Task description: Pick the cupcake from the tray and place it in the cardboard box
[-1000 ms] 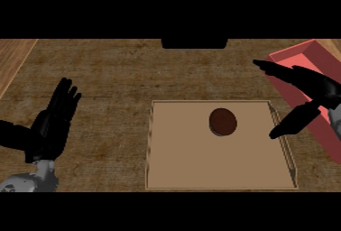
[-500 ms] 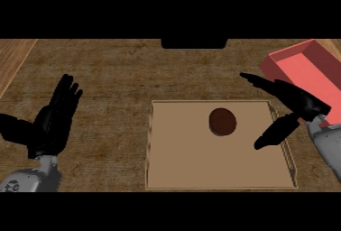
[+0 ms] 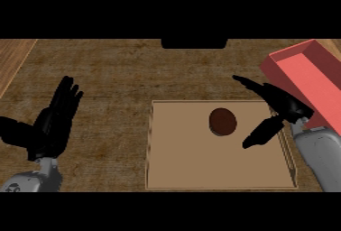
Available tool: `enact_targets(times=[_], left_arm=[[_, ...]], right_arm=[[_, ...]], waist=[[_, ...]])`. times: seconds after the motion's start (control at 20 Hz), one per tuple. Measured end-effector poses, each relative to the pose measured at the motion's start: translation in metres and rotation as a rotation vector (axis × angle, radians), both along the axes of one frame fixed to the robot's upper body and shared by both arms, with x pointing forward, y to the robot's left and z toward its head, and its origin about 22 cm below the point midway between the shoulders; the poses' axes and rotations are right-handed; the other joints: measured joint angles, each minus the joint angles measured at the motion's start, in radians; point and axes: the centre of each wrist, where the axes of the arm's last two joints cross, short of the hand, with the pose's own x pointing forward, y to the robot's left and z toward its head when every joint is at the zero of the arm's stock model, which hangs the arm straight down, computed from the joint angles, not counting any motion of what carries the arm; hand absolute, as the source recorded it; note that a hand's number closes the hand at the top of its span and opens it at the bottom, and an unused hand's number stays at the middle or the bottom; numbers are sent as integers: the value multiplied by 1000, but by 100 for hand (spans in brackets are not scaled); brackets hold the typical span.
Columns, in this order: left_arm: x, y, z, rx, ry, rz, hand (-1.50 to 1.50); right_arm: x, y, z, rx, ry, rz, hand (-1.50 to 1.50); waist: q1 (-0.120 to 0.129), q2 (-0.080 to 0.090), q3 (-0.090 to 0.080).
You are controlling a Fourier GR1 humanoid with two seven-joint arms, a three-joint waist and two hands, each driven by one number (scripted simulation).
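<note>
Cupcake (image 3: 222, 121) on the tray (image 3: 200, 173), ungrasped. The right hand (image 3: 279, 113), fingers spread and holding nothing, has moved leftward from over the cardboard box (image 3: 313, 76) to just beside the cupcake, so a grasp seems imminent. The left hand (image 3: 50, 124) rests open at the view's left, fingers up.

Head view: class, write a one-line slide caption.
Open right hand reaches beside the cupcake on the tray; red box waits right; left hand rests open.

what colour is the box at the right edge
The cardboard box is red-pink, inside and out, seen in the head view.
</note>
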Motion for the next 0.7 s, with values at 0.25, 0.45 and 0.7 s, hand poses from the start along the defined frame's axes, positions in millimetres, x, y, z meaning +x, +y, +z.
enact_targets(times=[0.25, 0.45, 0.7], left_arm=[[-5, 7, 3, 0, -1, 1, 0], [0, 4, 3, -8, -1, 4, 0], [-5, 6, -1, -3, 0, 4, 0]], right_arm=[[2, 3, -11, 5, 14, 2, -150], [5, 10, -15, -15, 20, 3, -150], [6, 13, -27, -52, 12, -6, -150]], waist=[[1, 0, 0], [0, 0, 0], [1, 0, 0]])
